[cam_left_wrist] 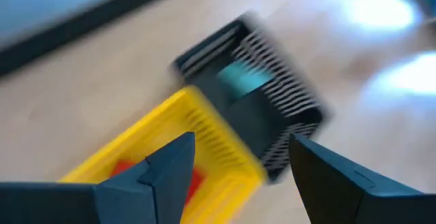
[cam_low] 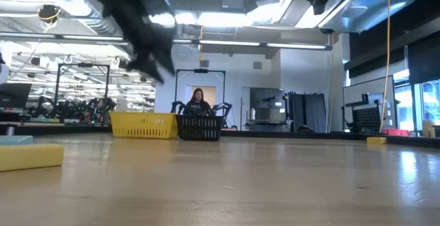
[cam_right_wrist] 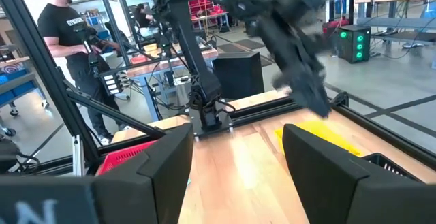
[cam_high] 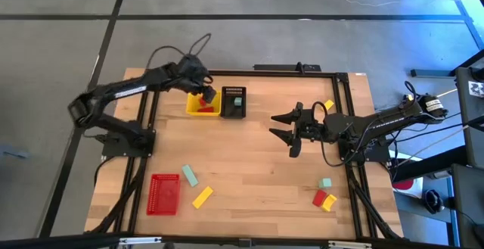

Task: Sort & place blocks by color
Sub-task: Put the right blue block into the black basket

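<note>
My left gripper [cam_high: 205, 90] [cam_left_wrist: 242, 142] hovers open and empty over the yellow basket [cam_high: 203, 104] at the table's far side. A red block [cam_left_wrist: 194, 181] lies in that basket. Beside it stands the black basket [cam_high: 234, 103] with a teal block [cam_left_wrist: 243, 79] inside. My right gripper [cam_high: 274, 126] [cam_right_wrist: 235, 132] is open and empty above the table's middle, pointing left. Loose on the table are a teal block [cam_high: 189, 175] and a yellow block [cam_high: 202, 197] near the red basket [cam_high: 164, 194]. Teal [cam_high: 325, 182], red [cam_high: 320, 197] and yellow [cam_high: 330, 203] blocks lie near right.
One more yellow block [cam_high: 328, 105] lies at the far right, close to my right arm. A black frame runs along the table's edges. Bare wood lies between the two groups of blocks. People stand in the room beyond the table.
</note>
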### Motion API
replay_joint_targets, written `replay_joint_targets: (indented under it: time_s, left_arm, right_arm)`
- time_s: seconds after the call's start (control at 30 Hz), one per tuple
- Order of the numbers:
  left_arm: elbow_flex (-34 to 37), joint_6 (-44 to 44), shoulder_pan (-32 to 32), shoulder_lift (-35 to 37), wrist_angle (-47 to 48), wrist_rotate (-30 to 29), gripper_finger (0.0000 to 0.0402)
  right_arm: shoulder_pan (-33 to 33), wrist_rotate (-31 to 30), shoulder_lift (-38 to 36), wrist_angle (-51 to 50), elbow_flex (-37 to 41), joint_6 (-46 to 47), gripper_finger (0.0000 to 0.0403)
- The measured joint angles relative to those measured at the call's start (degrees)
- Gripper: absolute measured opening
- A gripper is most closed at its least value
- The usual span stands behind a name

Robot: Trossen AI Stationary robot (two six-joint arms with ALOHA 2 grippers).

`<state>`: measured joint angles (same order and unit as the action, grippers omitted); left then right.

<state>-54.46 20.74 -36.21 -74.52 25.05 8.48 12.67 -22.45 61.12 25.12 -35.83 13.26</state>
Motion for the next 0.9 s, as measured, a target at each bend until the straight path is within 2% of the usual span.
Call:
replay_joint_targets:
  time_s: [0.2,0.37,0.5,0.67,0.9]
  left_arm:
    - [5.18,0.03,10.76,15.39,-12.47,-3.08,0.0227]
    - [15.94,0.09,23.62,27.37,-28.89,-10.54,0.0227]
    - [23.25,-2.01,31.86,32.99,-42.11,-14.89,0.0227]
    - [25.05,-4.84,35.61,35.20,-45.21,-19.28,0.0227]
    - [25.00,-4.86,35.57,35.58,-45.02,-19.46,0.0227]
  right_arm:
    - [-0.04,-1.16,0.00,1.17,0.00,0.23,0.0228]
    - [-0.07,-2.00,0.00,1.33,0.00,1.59,0.0228]
    - [-0.07,-1.97,0.00,1.39,0.00,3.10,0.0228]
    - [-0.07,-1.97,0.00,1.36,0.00,2.95,0.0228]
    - [-0.07,-1.97,0.00,1.50,0.00,3.11,0.0228]
